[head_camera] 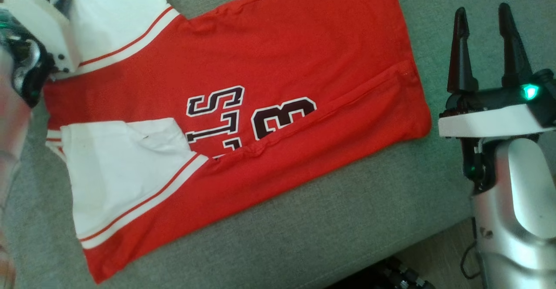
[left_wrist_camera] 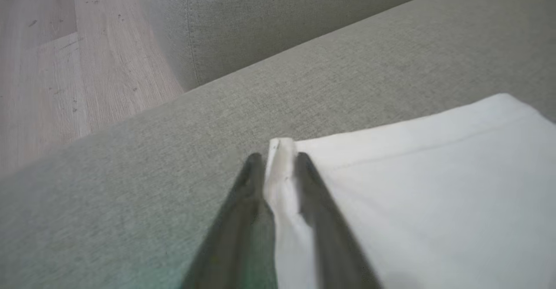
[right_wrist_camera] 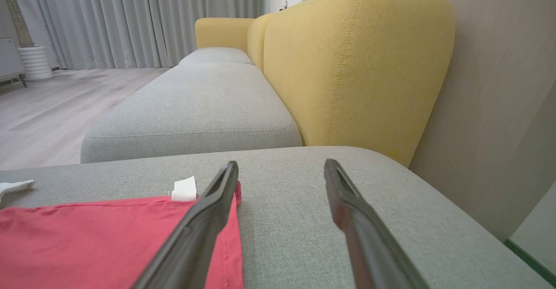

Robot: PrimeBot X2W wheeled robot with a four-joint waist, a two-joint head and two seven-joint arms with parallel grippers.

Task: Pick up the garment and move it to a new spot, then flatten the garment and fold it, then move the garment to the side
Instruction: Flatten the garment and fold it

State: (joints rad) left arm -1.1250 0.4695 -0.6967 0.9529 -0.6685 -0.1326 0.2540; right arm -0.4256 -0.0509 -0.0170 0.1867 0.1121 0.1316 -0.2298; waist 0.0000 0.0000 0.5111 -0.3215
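A red garment point(head_camera: 282, 63) with white sleeves and dark "LS" and "3" lettering lies spread on the grey sofa seat point(head_camera: 325, 228), its near side folded over. In the left wrist view my left gripper point(left_wrist_camera: 280, 158) is shut on the edge of a white sleeve point(left_wrist_camera: 412, 184), and a strip of white cloth is pinched between its fingers. In the head view that arm's wrist point(head_camera: 30, 58) sits over the far-left sleeve. My right gripper point(head_camera: 482, 15) stands open off the garment's right edge, holding nothing. Its left finger point(right_wrist_camera: 217, 193) lies over the red hem point(right_wrist_camera: 108, 237) near a white tag point(right_wrist_camera: 184, 189).
A yellow backrest point(right_wrist_camera: 356, 63) rises behind the seat, and a second grey cushion point(right_wrist_camera: 195, 106) runs beyond it. Wooden floor point(left_wrist_camera: 65, 63) lies past the seat's edge, and the seat's front edge drops off at the lower right point(head_camera: 434, 254). Curtains and a white planter point(right_wrist_camera: 37, 63) stand far off.
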